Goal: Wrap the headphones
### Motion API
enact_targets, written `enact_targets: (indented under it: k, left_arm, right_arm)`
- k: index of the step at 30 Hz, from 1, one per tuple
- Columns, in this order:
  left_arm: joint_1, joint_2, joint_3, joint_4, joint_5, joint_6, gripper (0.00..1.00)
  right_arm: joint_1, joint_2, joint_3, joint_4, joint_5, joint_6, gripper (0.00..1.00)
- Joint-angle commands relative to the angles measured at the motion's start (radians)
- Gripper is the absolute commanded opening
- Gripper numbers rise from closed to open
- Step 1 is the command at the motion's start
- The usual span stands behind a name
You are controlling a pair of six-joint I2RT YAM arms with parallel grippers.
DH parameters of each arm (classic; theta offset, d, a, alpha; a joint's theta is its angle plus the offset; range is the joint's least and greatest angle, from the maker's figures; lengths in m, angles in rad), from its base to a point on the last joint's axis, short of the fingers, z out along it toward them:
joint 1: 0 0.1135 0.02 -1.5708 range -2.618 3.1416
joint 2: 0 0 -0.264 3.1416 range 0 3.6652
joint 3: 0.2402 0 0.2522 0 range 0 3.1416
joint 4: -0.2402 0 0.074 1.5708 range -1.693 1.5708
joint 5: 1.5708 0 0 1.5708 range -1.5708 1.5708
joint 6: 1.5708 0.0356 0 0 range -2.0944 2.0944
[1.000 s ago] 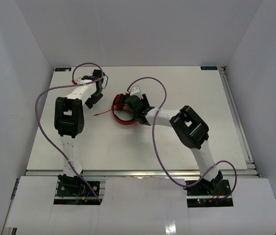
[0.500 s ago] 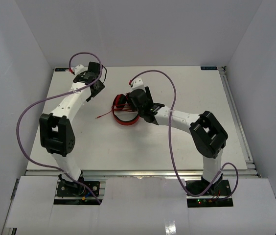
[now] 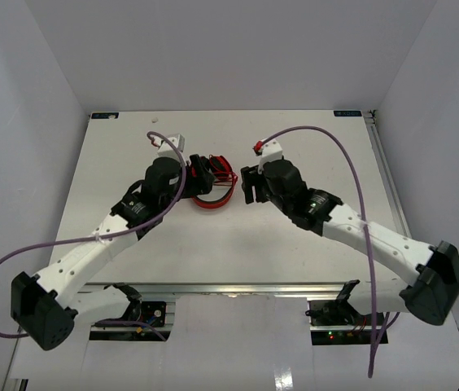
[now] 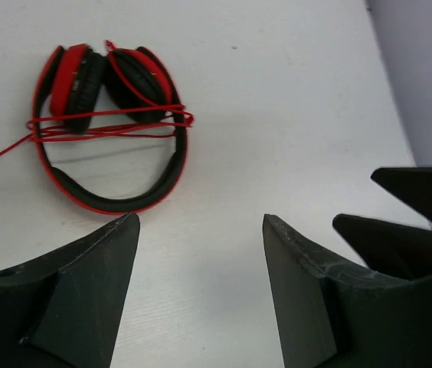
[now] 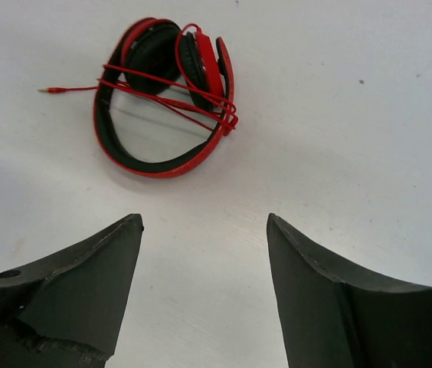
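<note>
The red headphones (image 3: 213, 203) lie flat on the white table, earcups folded together. The thin red cord (image 4: 109, 127) is wound several times across the headband and earcups. In the right wrist view the headphones (image 5: 155, 164) lie ahead of the fingers, and the cord's plug end (image 5: 44, 90) sticks out to the left. My left gripper (image 3: 199, 173) is open and empty just left of the headphones. My right gripper (image 3: 248, 186) is open and empty just right of them. In each wrist view the gripper (image 4: 201, 218) (image 5: 204, 218) hovers apart from the headphones (image 4: 74, 80), over bare table.
The white table (image 3: 311, 138) has white walls on the left, back and right. Purple robot cables (image 3: 351, 163) loop above both arms. The right gripper's black fingers (image 4: 415, 207) show at the right edge of the left wrist view.
My right gripper has drawn back off the headphones to their right. My left arm has swung from the back left corner to just left of the headphones. The headphones now lie free.
</note>
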Motion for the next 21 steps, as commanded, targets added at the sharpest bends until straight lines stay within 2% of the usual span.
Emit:
enact_targets:
  k: [1, 3, 6, 10, 12, 16, 21]
  left_arm:
    - [-0.066, -0.118, -0.142, 0.190, 0.126, 0.068, 0.77]
    - [-0.119, -0.150, -0.212, 0.237, 0.088, 0.100, 0.77]
    - [-0.142, -0.174, -0.306, 0.301, 0.056, 0.143, 0.78]
    - [-0.144, -0.219, -0.387, 0.393, 0.064, 0.173, 0.80]
    - [-0.145, -0.240, -0.425, 0.437, 0.093, 0.184, 0.82]
    - [-0.146, -0.242, -0.430, 0.437, 0.081, 0.186, 0.98]
    - [-0.147, -0.242, -0.430, 0.431, 0.060, 0.178, 0.98]
  right_arm:
    - [-0.001, -0.131, -0.062, -0.059, -0.076, 0.025, 0.73]
    - [-0.004, -0.189, -0.116, -0.052, -0.061, 0.026, 0.74]
    - [-0.004, -0.290, -0.223, 0.034, -0.076, 0.042, 0.77]
    - [-0.004, -0.367, -0.347, 0.168, -0.078, 0.120, 0.94]
    - [-0.004, -0.387, -0.398, 0.221, -0.064, 0.140, 0.95]
    - [-0.004, -0.389, -0.436, 0.277, -0.049, 0.172, 0.90]
    - [-0.004, -0.354, -0.417, 0.243, -0.031, 0.194, 0.90]
